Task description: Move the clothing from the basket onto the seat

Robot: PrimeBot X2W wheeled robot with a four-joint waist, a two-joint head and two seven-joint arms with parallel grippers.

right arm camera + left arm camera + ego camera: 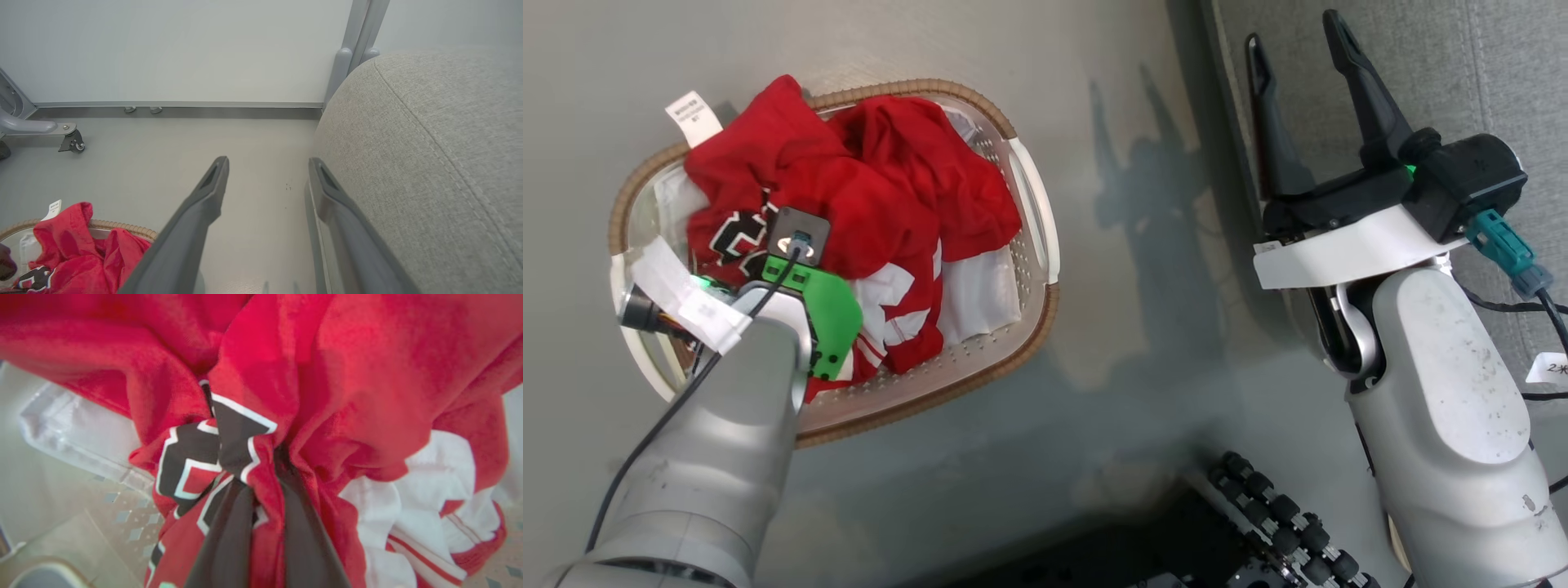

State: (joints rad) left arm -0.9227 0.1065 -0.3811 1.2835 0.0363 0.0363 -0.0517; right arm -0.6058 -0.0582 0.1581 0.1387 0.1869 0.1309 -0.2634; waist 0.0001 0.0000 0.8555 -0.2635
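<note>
Grey floor (1143, 343) bears the oval white perforated plastic basket (1037, 237); crumpled red striped jersey clothing (890, 180) fills it, long axis running from white tag (693, 117) at the far-left rim to the striped near-right end; left gripper (263, 486) pinches a lettered fold; right gripper (1292, 33) gapes wide, empty, beside the grey woven-fabric seat (1445, 73).

The red jersey (882, 171) is soft, matt knit cloth with smoother printed lettering. The laundry basket (1037, 208) is faintly glossy, perforated white plastic with a brown woven-look rim. The seat (429, 163) is coarse grey woven upholstery with a stitched seam, and the floor (1143, 367) is smooth with a dull sheen.
</note>
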